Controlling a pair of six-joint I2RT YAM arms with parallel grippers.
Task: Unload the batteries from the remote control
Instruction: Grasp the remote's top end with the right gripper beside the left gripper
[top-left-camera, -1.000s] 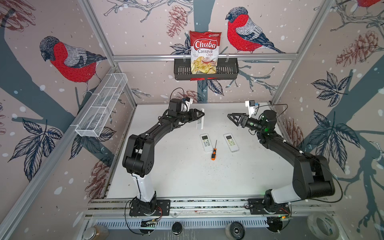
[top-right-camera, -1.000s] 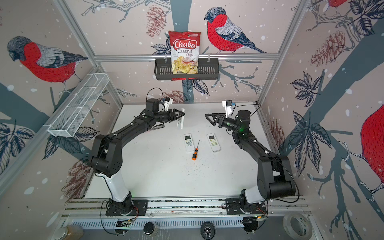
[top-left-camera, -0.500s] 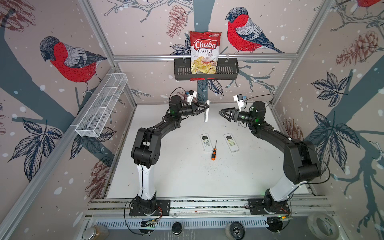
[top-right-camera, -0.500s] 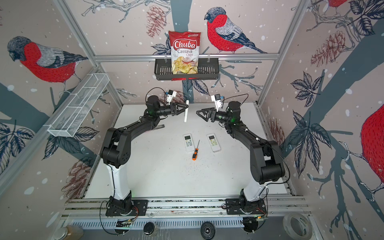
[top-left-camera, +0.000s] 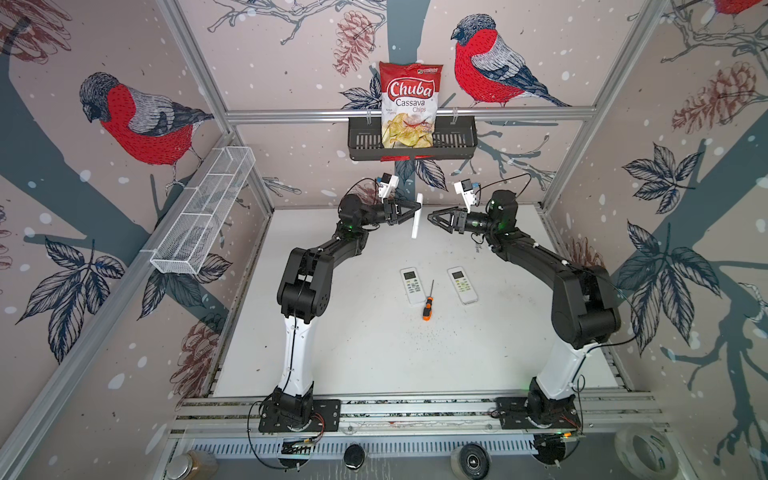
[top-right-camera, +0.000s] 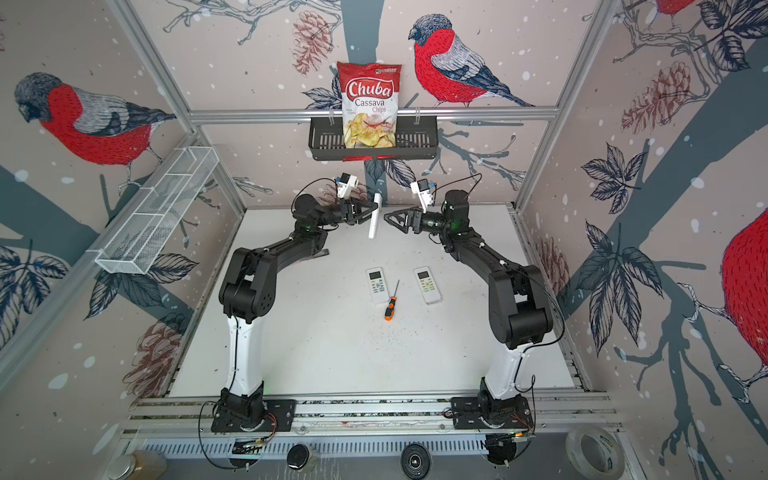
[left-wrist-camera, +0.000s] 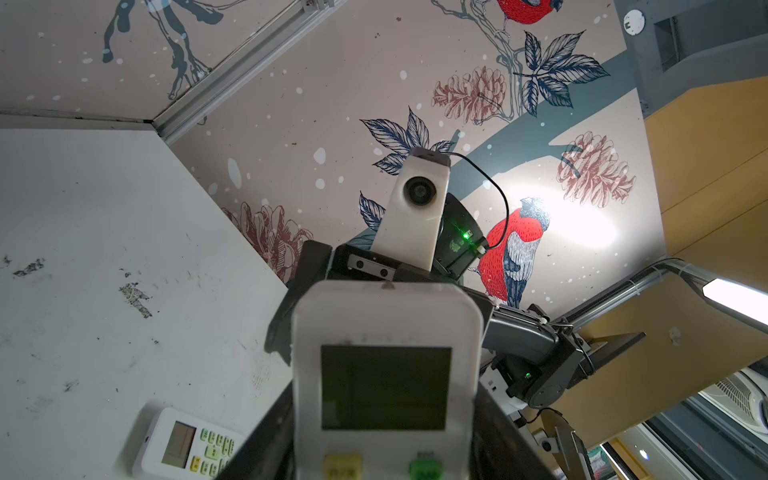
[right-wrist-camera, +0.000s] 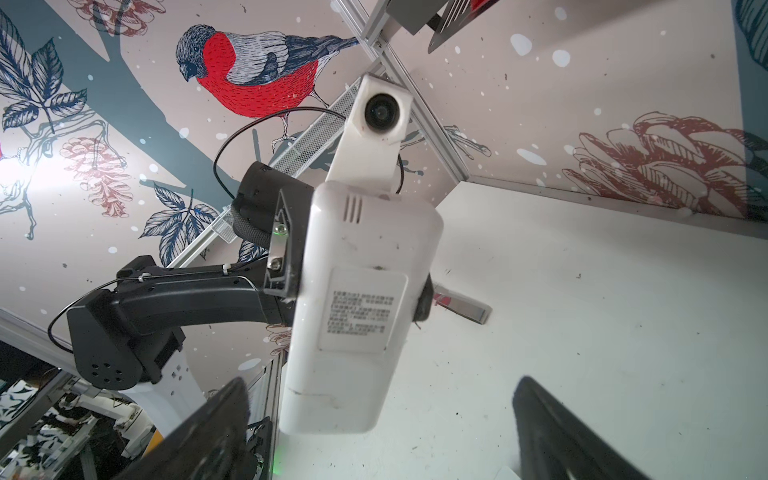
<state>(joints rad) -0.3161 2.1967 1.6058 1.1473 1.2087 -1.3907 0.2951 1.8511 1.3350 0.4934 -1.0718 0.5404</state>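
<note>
My left gripper is shut on a white remote control, held upright in the air above the back of the table. The left wrist view shows its display side between my left gripper fingers. My right gripper stands open, facing the remote from a short gap away. In the right wrist view the remote's labelled back hangs ahead of my right gripper, untouched. The batteries are hidden.
Two more white remotes lie face up mid-table with an orange-handled screwdriver between them. A black basket with a chip bag hangs on the back wall. A wire shelf runs along the left wall.
Both arms have swung up and inward toward the back centre. The left gripper has carried the remote to an upright pose, and the open right gripper has closed most of the gap to it.
</note>
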